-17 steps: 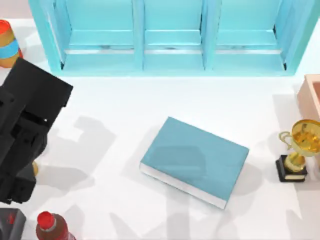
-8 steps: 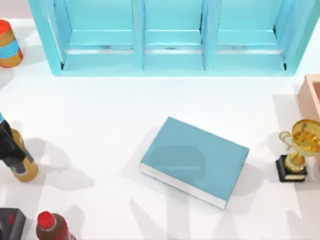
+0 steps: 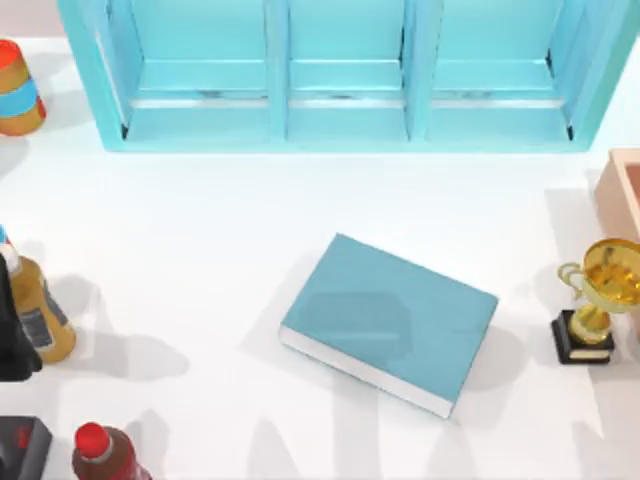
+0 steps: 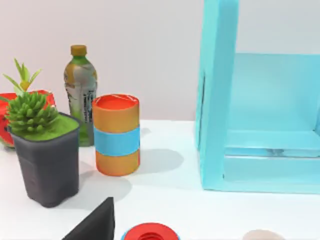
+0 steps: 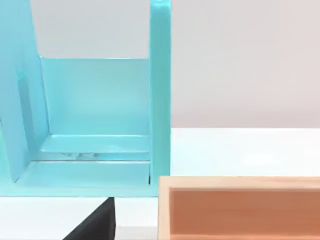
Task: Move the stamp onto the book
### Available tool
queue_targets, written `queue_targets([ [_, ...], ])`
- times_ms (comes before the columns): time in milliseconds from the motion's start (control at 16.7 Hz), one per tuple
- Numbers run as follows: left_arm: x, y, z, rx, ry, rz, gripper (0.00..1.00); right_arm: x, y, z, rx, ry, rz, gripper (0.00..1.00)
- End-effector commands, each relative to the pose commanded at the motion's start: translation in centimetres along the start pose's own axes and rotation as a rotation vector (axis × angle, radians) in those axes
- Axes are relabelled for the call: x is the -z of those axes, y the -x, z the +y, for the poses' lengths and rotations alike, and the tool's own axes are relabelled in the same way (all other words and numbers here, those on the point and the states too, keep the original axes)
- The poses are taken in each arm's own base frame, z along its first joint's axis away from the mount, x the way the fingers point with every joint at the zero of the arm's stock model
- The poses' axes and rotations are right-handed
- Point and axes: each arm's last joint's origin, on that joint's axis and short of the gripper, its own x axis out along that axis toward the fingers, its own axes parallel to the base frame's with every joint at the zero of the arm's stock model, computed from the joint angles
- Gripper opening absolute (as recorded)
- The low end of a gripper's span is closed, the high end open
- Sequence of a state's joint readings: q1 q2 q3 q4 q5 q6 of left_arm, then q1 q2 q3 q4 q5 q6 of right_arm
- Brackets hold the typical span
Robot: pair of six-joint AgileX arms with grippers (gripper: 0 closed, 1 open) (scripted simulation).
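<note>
Your left arm (image 3: 10,335) sits at the table's left edge, and a dark wedge of the left end effector (image 4: 95,226) shows in its wrist view. You cannot tell whether it is released or clenched. The same goes for the right end effector (image 5: 95,223), seen as a dark wedge beside a tan box (image 5: 240,207).

The book (image 3: 390,320) lies flat and skewed on the table (image 3: 200,230), well apart from the left arm and towards the table's middle. I cannot tell where the stamp is, so judge nothing as grasped.

Risks, as I judge them:
- An amber bottle (image 3: 42,318) stands touching or just beside the left arm, with a red-capped bottle (image 3: 100,452) near it. A sideways swing could knock either over.
- A trophy (image 3: 598,300) stands near the book's far side, so overshooting the book could strike it.
- A tall, narrow stamp may topple if let go tilted or near the book's edge.

Writing: the book's cover looks plain from above. A green bottle (image 4: 80,95) carries a label, but its print is too small to read
</note>
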State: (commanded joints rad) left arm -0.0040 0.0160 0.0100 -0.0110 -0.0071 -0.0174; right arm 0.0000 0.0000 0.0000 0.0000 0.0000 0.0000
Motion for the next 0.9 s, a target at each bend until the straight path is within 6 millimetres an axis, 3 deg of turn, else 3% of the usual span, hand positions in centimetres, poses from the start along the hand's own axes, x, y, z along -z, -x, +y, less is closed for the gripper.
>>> queue_targets([
  [540, 0.1, 0.0, 0.0, 0.003, -0.017, -0.017, 1.00, -0.1, 0.0, 0.0, 0.003, 0.002, 0.009, 1.00],
  [720, 0.1, 0.0, 0.0, 0.003, -0.017, -0.017, 1.00, -1.5, -0.2, -0.2, 0.023, 0.017, 0.094, 1.00],
  [900, 0.1, 0.0, 0.0, 0.003, -0.017, -0.017, 1.00, -4.3, -0.9, -0.6, 0.051, 0.041, 0.245, 1.00],
])
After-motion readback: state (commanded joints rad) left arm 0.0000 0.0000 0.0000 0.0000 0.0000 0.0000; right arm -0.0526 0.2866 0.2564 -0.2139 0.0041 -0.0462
